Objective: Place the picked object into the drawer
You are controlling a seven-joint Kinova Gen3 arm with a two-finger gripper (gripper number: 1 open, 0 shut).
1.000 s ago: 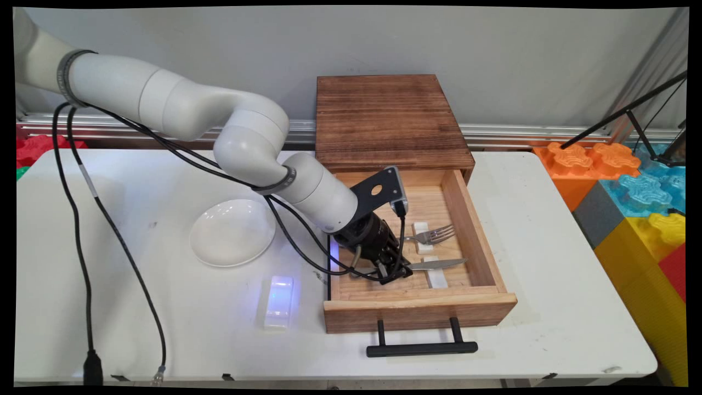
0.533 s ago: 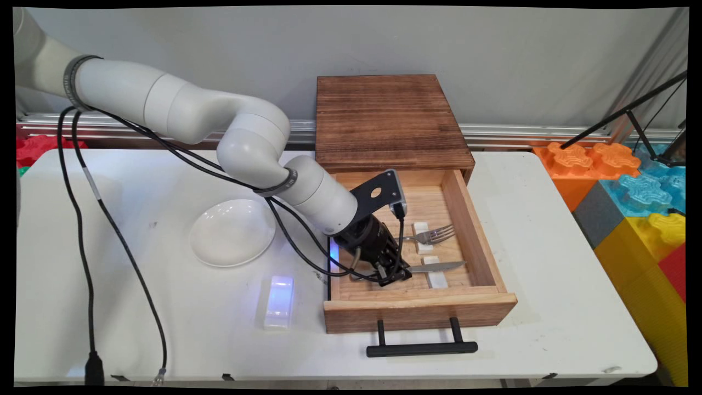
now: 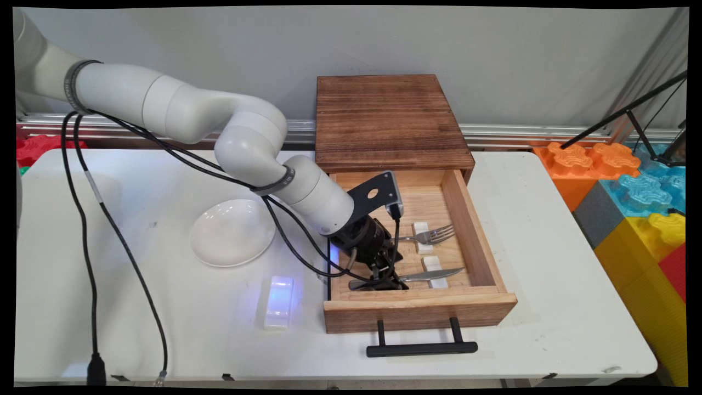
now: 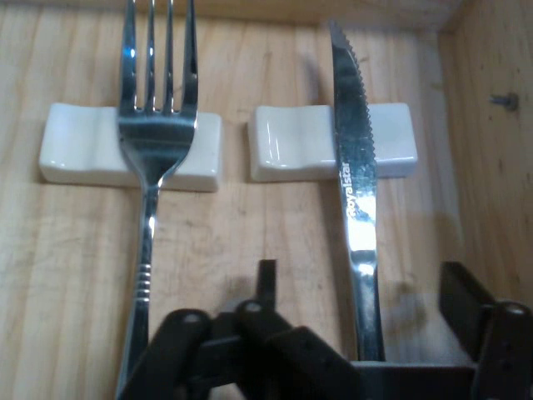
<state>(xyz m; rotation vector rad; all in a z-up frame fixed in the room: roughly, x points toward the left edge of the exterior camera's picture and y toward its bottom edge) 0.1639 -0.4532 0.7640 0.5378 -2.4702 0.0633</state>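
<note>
Since the earlier frame the pincer (image 3: 387, 281) has been lowered toward the drawer's (image 3: 476, 230) front; the knife (image 3: 433, 274) has been swung slightly. On the worktop (image 3: 548, 263), left, a plate (image 3: 232, 232) and a small white block (image 3: 278, 302) are seen. The pincer is spread wide, astride the knife handle, gripping nothing. The knife blade is propped on a white rest (image 4: 291, 142), beside a fork (image 4: 156, 108).

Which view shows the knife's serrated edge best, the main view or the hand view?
The hand view: the knife is on its right side, lying across a white rest, its teeth and blade lettering clear. In the main view the knife is a thin strip in the drawer, no teeth discernible, and the gripper covers part of its handle.
</note>
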